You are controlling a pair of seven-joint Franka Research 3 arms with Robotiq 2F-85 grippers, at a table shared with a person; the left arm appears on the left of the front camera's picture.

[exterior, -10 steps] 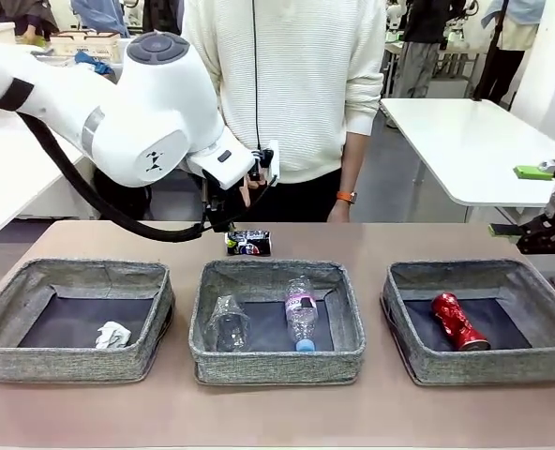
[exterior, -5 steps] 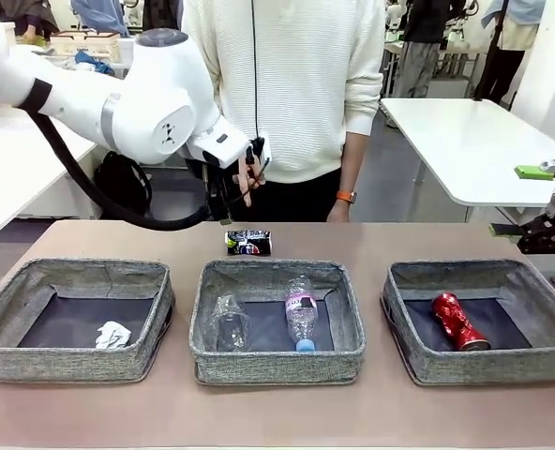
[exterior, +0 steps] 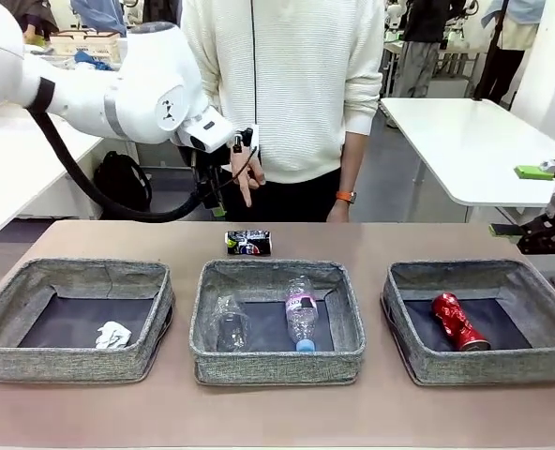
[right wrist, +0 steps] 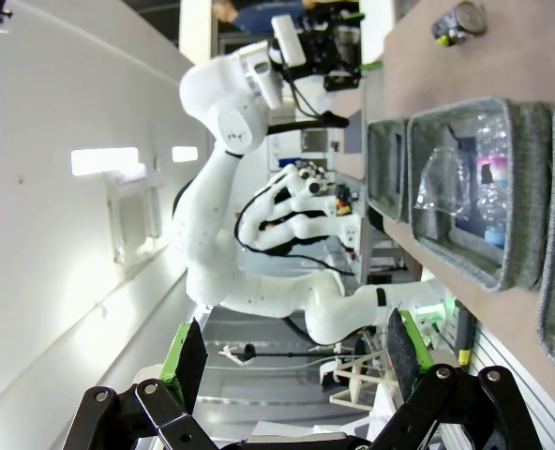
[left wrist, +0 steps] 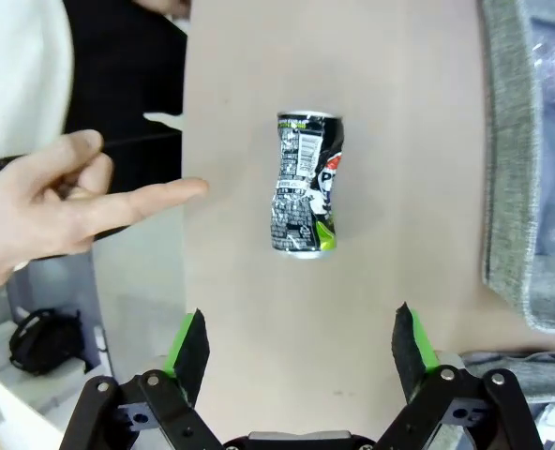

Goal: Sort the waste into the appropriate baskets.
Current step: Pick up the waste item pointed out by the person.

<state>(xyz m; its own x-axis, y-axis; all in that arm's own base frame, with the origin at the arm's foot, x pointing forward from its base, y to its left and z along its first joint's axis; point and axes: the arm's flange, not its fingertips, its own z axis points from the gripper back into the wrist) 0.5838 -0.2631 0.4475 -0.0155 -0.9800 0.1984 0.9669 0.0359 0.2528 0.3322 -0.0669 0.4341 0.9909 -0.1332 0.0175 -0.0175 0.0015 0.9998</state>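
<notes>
Both sets of fingers spread, empty; dark can (left wrist: 303, 184) on bare tabletop beyond middle basket (exterior: 277, 361) far rim

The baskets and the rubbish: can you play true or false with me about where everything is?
1. The red can lies in the right basket. True.
2. The dark can is in the middle basket. False: it lies on the table, behind that basket.
3. The bottle and the cup share the middle basket. True.
4. The left gripper is holding the dark can. False: it is open and above the can, not touching it.
5. The paper ball is in the left basket. True.
6. The right gripper is shut. False: it is open, beside the right basket.
</notes>
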